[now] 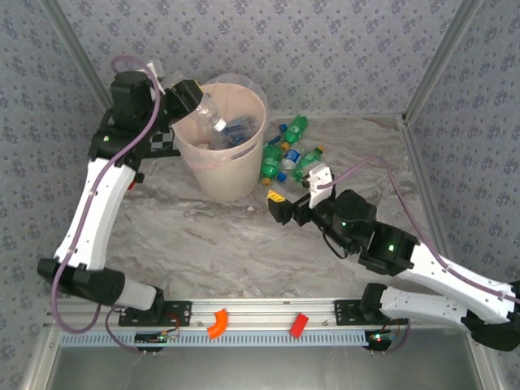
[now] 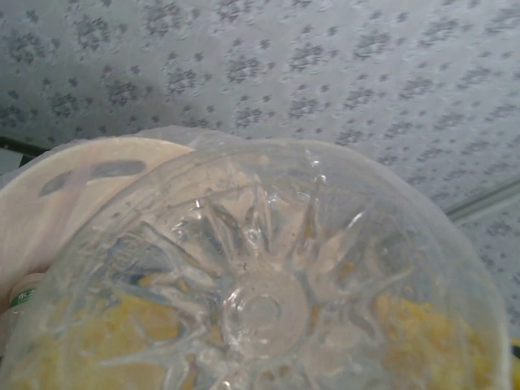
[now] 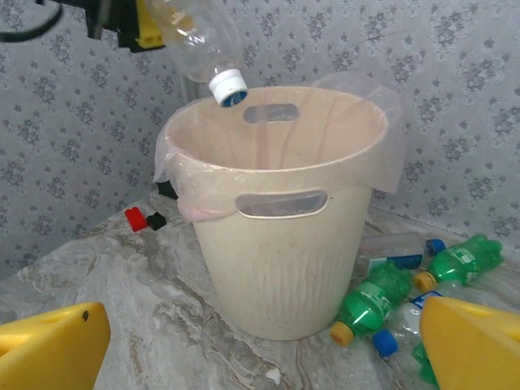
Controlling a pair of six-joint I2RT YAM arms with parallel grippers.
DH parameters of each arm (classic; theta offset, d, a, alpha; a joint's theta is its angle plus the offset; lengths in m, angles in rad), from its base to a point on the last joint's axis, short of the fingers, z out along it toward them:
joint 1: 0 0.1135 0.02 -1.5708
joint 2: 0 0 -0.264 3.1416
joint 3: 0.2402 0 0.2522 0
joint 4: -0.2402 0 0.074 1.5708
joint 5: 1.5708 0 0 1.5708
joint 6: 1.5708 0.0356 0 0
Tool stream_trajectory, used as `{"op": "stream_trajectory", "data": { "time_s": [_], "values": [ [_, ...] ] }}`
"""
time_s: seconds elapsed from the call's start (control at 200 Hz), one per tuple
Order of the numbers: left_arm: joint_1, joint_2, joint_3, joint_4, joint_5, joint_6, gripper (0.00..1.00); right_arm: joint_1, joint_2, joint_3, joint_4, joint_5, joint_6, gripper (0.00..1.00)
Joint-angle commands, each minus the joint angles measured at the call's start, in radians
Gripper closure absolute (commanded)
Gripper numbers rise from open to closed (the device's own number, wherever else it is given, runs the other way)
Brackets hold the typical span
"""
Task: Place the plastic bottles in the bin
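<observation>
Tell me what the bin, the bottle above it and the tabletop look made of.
Bin: moulded plastic, matte beige; ribbed wall, cut-out handle slots.
Bottle: thin clear glossy plastic; see-through, moulded petal base.
Tabletop: grey veined marble look, slight sheen; stone or printed laminate, cannot tell.

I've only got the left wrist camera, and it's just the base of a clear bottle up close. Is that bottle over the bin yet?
Observer: Yes. The left gripper holds the clear bottle neck-down, its cap above the opening of the bin.
Operator: Where's the right gripper?
Observer: The right gripper is open and empty, high over the table, to the right of the bin.
Operator: Any bottles left out?
Observer: Several green bottles lie on the table beside the bin.
</observation>
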Motion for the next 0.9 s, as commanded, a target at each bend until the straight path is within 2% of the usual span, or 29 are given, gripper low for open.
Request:
{"op": "stream_trajectory", "data": {
  "time_s": [0.0,0.185,0.36,0.655,0.895],
  "values": [
    [0.008,0.046,0.081,-0.06,-0.037,-0.045,0.44,-0.008,-0.056,-0.034,-0.012,0.046,0.023,0.0],
    [0.015,0.102,0.091,-0.086,-0.025,-0.108,0.4,-0.012,-0.092,-0.052,-0.034,0.048,0.026,0.0],
    [0.014,0.097,0.096,-0.118,-0.042,-0.117,0.01,-0.015,-0.099,-0.055,-0.035,0.056,0.025,0.0],
    [0.016,0.022,0.102,-0.162,-0.101,-0.074,0.0,-0.026,-0.066,-0.053,-0.006,0.041,0.027,0.0],
    [0.016,-0.011,0.102,-0.191,-0.078,-0.03,0.0,-0.058,-0.001,-0.005,-0.052,0.039,0.063,0.0]
  ]
}}
